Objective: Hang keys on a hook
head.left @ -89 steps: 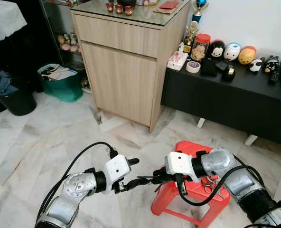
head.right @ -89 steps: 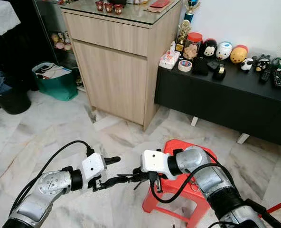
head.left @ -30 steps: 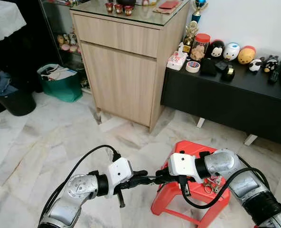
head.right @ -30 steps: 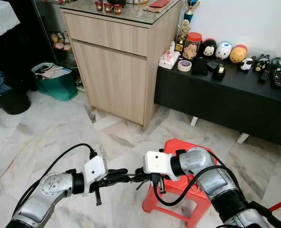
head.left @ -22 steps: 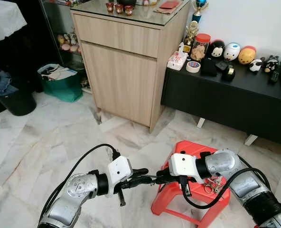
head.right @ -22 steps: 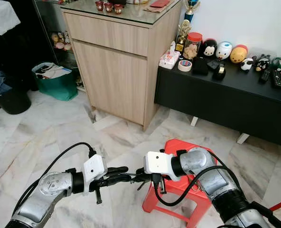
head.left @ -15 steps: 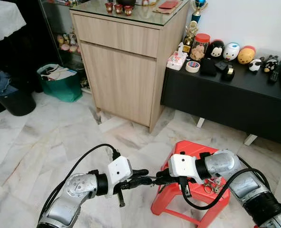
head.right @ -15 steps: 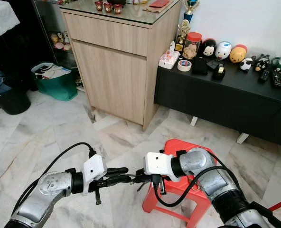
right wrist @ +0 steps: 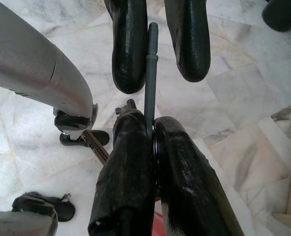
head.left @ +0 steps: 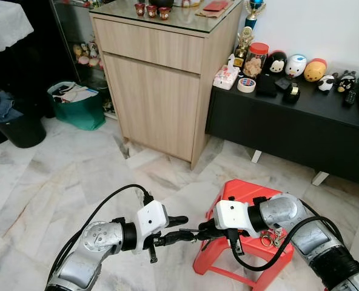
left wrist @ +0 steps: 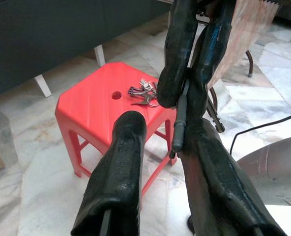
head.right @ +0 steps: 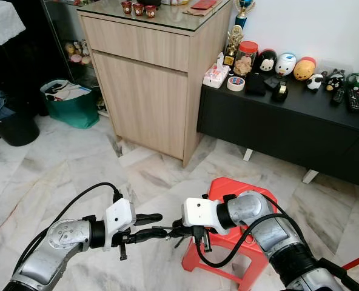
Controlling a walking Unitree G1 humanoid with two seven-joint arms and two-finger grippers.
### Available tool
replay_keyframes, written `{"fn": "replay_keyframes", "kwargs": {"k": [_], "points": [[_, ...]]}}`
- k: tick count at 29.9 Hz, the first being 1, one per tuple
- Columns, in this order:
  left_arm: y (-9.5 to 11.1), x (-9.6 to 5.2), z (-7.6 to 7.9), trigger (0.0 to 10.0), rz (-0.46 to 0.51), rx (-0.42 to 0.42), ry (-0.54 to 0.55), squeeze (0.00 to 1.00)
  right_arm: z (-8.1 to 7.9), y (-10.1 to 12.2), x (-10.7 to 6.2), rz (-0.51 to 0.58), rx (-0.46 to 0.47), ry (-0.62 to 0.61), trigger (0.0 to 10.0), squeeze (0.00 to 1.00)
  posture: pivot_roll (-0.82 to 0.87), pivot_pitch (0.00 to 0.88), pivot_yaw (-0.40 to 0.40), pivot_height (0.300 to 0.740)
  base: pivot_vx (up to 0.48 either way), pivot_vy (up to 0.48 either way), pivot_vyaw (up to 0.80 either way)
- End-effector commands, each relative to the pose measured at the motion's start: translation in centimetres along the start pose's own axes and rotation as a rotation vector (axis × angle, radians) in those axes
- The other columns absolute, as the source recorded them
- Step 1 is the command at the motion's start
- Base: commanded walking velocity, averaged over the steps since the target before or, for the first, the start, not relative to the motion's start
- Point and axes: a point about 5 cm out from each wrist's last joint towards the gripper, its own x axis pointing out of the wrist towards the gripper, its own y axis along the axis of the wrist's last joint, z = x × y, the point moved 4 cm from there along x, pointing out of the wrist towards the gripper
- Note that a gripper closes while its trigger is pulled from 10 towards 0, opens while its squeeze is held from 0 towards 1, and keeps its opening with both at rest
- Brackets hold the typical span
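A bunch of keys [head.left: 268,236] lies on a red plastic stool [head.left: 237,188], also seen as the keys [left wrist: 144,93] on the stool [left wrist: 96,105] in the left wrist view. My right gripper [head.left: 199,231] is shut on a thin grey rod [right wrist: 150,69] that points toward my left arm, high over the floor and left of the stool. My left gripper [head.left: 174,229] faces it, open, its two fingers [right wrist: 128,44] on either side of the rod's free end [left wrist: 178,123]. The keys lie behind the right forearm, apart from both grippers.
A wooden cabinet [head.left: 161,91] stands ahead. To its right is a low black sideboard [head.left: 288,130] with several figurines on top. A green bag [head.left: 76,106] and a black bin [head.left: 19,127] sit at the far left. Marble floor [head.left: 58,176] lies between.
Three seconds ago the left gripper's fingers were spread wide; it then rolled and its fingers narrowed around the rod. In the last half second both grippers moved slightly and the left fingers spread a little.
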Motion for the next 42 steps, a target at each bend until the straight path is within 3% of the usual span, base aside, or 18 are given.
{"fn": "replay_keyframes", "kwargs": {"k": [1, 7, 15, 25, 34, 42], "points": [[1.9, 0.4, 0.4, 10.0, 0.074, 0.028, -0.025, 0.0, -1.1, -0.8, 0.7, -0.035, 0.009, 0.061, 10.0, 0.0, 0.09, 0.071, -0.031, 0.74, 0.0, 0.0, 0.0], [1.7, 0.4, 1.7, 10.0, 0.055, -0.01, -0.109, 0.0, -1.1, -0.9, 0.8, -0.041, 0.009, 0.056, 10.0, 0.0, 0.09, 0.073, -0.032, 0.74, 0.0, 0.0, 0.0], [1.5, 0.4, 2.0, 10.0, 0.04, -0.019, -0.127, 0.0, -1.0, -0.9, 0.8, -0.042, 0.008, 0.047, 10.0, 0.0, 0.09, 0.073, -0.031, 0.74, 0.0, 0.0, 0.0], [-0.1, -0.5, 2.2, 10.0, -0.056, -0.019, -0.134, 0.0, -0.8, -1.0, 0.7, -0.046, 0.006, 0.037, 10.0, 0.0, 0.09, 0.072, -0.029, 0.74, 0.0, 0.0, 0.0], [-0.5, -0.4, 1.4, 10.0, -0.067, -0.021, -0.073, 0.0, -0.7, -1.0, 0.8, -0.046, 0.003, 0.037, 10.0, 0.0, 0.09, 0.072, -0.03, 0.74, 0.0, 0.0, 0.0], [-0.6, -0.3, 1.5, 10.0, -0.075, -0.026, -0.083, 0.0, -0.7, -1.0, 0.8, -0.045, 0.0, 0.036, 10.0, 0.0, 0.1, 0.072, -0.03, 0.74, 0.0, 0.0, 0.0]]}}
